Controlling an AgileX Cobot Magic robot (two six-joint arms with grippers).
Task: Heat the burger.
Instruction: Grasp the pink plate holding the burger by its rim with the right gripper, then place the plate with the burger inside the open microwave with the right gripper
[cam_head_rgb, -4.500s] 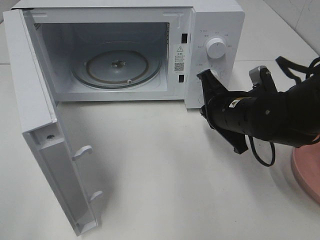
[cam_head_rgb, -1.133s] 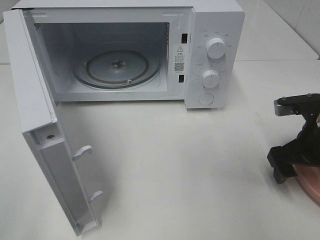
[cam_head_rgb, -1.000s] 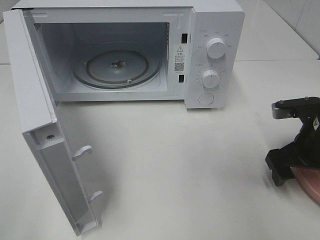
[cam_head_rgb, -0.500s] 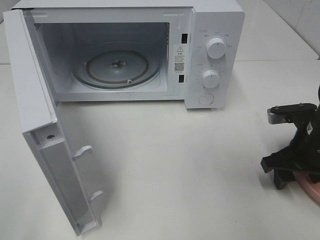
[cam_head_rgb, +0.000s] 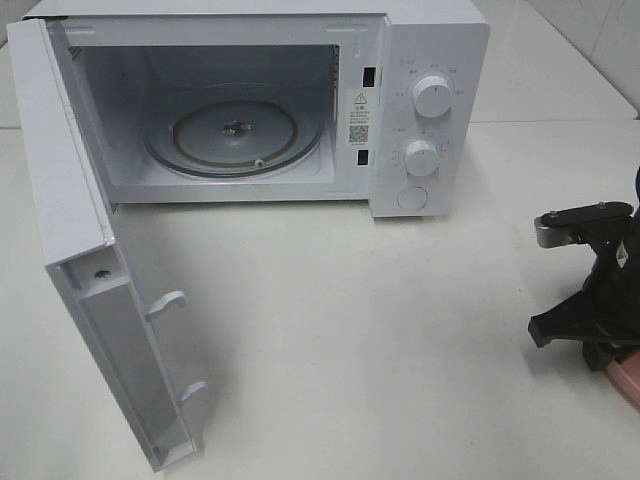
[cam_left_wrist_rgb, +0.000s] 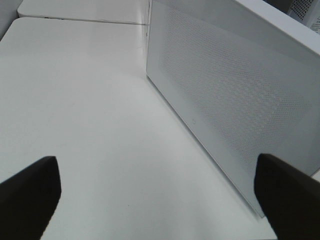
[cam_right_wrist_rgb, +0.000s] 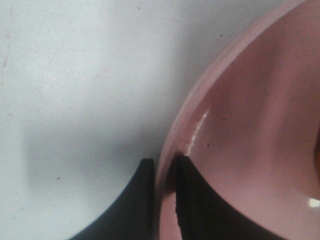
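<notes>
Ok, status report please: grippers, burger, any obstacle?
Right gripper shut on plate rim. Left gripper open. Burger not in view. Microwave door open.

Right gripper (cam_right_wrist_rgb: 164, 162) is pinching the pink plate (cam_right_wrist_rgb: 250, 125) by its rim, one dark finger (cam_right_wrist_rgb: 135, 210) outside, the other inside; white table (cam_right_wrist_rgb: 75, 75) is showing at the fingers' ten o'clock.

A sticker (cam_head_rgb: 359, 118) on the microwave (cam_head_rgb: 440, 50) shows a warning triangle; lettering unreadable.
</notes>
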